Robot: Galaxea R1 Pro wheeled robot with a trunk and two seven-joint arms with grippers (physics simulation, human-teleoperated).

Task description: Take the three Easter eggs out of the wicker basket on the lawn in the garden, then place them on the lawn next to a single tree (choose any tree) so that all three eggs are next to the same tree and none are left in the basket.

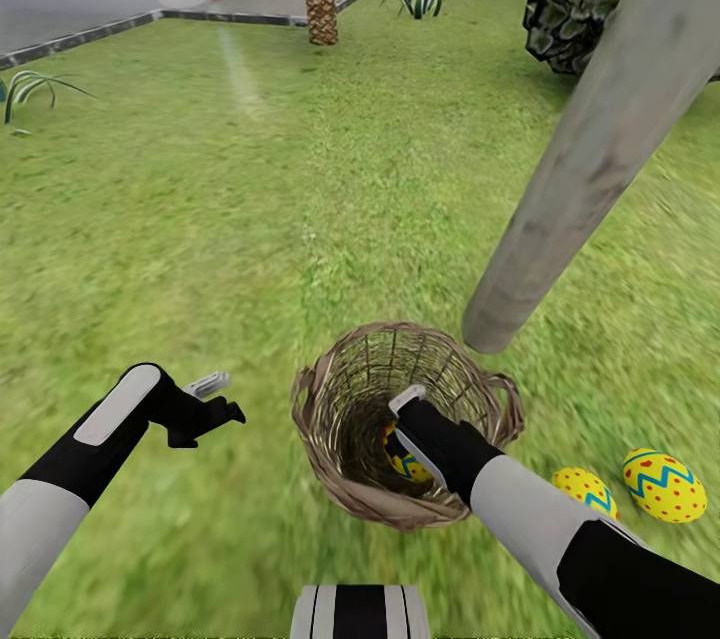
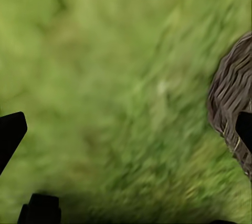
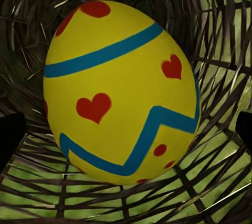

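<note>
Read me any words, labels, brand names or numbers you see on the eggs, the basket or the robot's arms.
None: no readable text anywhere.
The egg in the wicker basket, egg, carries only blue zigzag bands and red hearts.
The two eggs on the lawn and, show only patterns.
The arms bear no markings.

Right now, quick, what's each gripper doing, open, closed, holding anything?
Left gripper: open, empty, over the lawn.
Right gripper: open inside the wicker basket, fingers either side of the last egg, not yet closed.
</note>
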